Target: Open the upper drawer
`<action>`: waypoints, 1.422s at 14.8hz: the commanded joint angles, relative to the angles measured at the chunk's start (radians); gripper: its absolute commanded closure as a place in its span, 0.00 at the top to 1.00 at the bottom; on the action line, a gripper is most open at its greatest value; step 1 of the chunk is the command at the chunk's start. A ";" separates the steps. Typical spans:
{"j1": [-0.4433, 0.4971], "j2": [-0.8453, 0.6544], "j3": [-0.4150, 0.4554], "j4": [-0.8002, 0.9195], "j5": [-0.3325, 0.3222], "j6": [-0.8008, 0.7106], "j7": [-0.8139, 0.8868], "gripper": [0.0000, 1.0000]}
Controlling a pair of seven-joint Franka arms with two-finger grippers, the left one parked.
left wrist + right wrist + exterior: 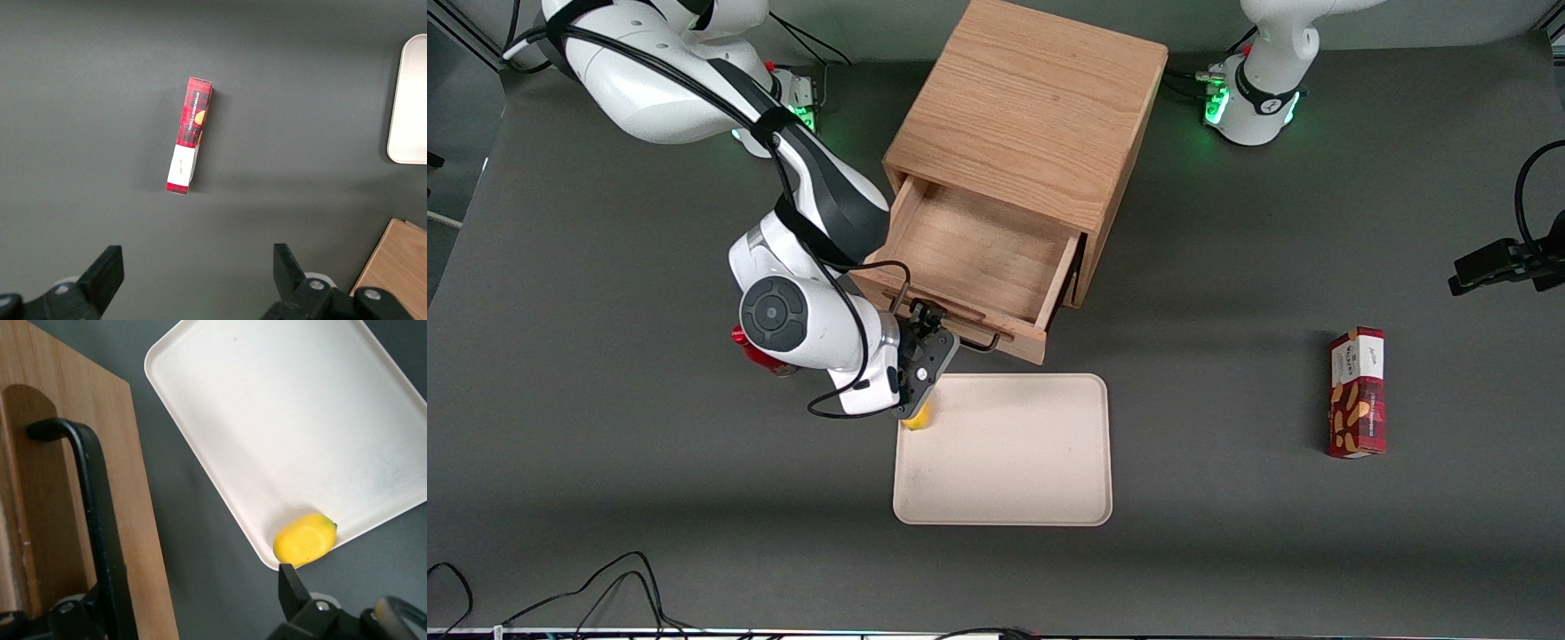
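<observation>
The upper drawer of the light oak cabinet stands pulled out, its plain wood inside showing. Its black wire handle runs along the drawer front. My right gripper is at that handle, just nearer the front camera than the drawer front. It is open: one finger stands well clear over the dark table, and the handle bar lies beside the other. The lower drawer is hidden under the upper one.
A cream tray lies just in front of the drawer, with a yellow lemon in its corner by my gripper. A red object peeks from under my arm. A red snack box lies toward the parked arm's end.
</observation>
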 commanded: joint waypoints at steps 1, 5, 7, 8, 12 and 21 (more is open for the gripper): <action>0.015 0.042 -0.029 0.078 -0.010 -0.014 -0.027 1.00; 0.015 0.059 -0.034 0.118 -0.011 -0.014 -0.053 1.00; 0.009 0.070 -0.034 0.138 -0.013 -0.014 -0.065 1.00; 0.009 0.076 -0.034 0.152 -0.013 -0.014 -0.073 1.00; 0.021 0.093 -0.066 0.182 -0.011 -0.014 -0.089 1.00; 0.026 0.110 -0.115 0.225 -0.013 -0.002 -0.103 1.00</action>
